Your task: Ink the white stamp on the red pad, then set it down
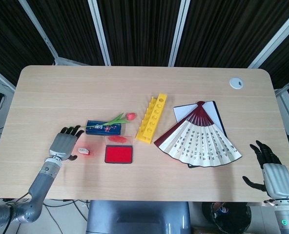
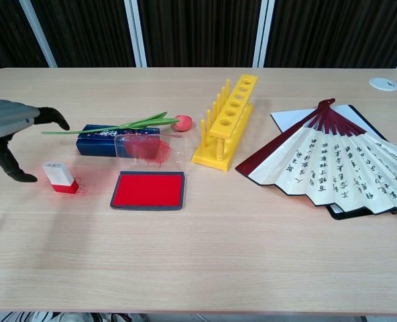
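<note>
The white stamp (image 2: 60, 176) with its red inked base stands on the table left of the red ink pad (image 2: 148, 190); the head view shows the stamp (image 1: 83, 151) and the pad (image 1: 118, 154) too. My left hand (image 2: 11, 127) hovers just left of the stamp with fingers spread, holding nothing, and appears again in the head view (image 1: 64, 144). My right hand (image 1: 269, 168) hangs open off the table's near right corner, empty.
The pad's clear lid (image 2: 148, 147) stands behind the pad, smeared red. A blue box (image 2: 101, 142) with a tulip (image 2: 182, 123) on it lies behind. A yellow tube rack (image 2: 227, 122) and a spread paper fan (image 2: 332, 161) fill the middle and right.
</note>
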### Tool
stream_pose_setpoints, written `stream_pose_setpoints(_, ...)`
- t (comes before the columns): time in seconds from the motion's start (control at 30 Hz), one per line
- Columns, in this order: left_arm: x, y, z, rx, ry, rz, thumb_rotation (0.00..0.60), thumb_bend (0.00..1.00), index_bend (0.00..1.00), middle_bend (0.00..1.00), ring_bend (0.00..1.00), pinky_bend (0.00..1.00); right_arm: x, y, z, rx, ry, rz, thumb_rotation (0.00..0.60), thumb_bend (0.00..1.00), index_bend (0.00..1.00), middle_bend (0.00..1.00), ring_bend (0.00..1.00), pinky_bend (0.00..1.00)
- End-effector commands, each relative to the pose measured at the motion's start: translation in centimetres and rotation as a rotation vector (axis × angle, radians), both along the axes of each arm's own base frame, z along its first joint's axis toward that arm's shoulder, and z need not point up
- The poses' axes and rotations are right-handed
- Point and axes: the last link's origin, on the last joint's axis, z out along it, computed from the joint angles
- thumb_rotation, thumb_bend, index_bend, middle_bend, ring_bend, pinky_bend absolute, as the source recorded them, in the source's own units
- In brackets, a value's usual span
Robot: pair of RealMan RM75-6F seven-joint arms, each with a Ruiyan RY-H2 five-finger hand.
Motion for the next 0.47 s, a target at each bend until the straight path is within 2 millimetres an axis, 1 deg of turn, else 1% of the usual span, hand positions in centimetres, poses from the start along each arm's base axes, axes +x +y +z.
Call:
stream_pose_setpoints(0.03,-0.5,-2.1,3.5,0.095,-0.042,-0.023,0.600,0.08,0.05,0.00,0.02,0.05,0.0,0.0,0.0,0.001,0.007,0.003,0.600,0.25,0.13,0.00,0.00,0.19)
stream_pose_setpoints(0.1,-1.1,-3.5,5.0,0.129,-0.045,-0.036,0.600,0.08,0.01,0.00,0.00,0.01,0.0,0.0,-0.1,0.002,0.013,0.006,0.600,0.25,0.13,0.00,0.00,0.19)
stream_pose_setpoints(0.23,-2.5,-6.5,7.7,0.201,-0.083,-0.036,0.600,0.08,0.00,0.00,0.00,0.00,0.0,0.1,-0.1,0.001,0.023,0.012,0.600,0.25,0.13,0.00,0.00,0.19)
stream_pose_setpoints(0.27,-2.7,-6.8,8.0,0.210,-0.088,-0.034,0.600,0.08,0.00,0.00,0.00,0.00,0.0,0.1,-0.1,0.000,0.025,0.013,0.600,0.25,0.13,0.00,0.00,0.19)
stream_pose_setpoints(0.4,-4.7,-9.6,10.1,0.280,-0.104,-0.039,0.600,0.07,0.00,0.00,0.00,0.00,0.0,0.2,-0.1,-0.002,0.035,0.017,0.600,0.25,0.13,0.00,0.00,0.19)
stream_pose_setpoints(0.47,-5.3,-10.5,10.7,0.298,-0.116,-0.045,0.600,0.07,0.00,0.00,0.00,0.00,0.1,0.2,-0.2,-0.002,0.038,0.019,0.600,0.25,0.13,0.00,0.00,0.19)
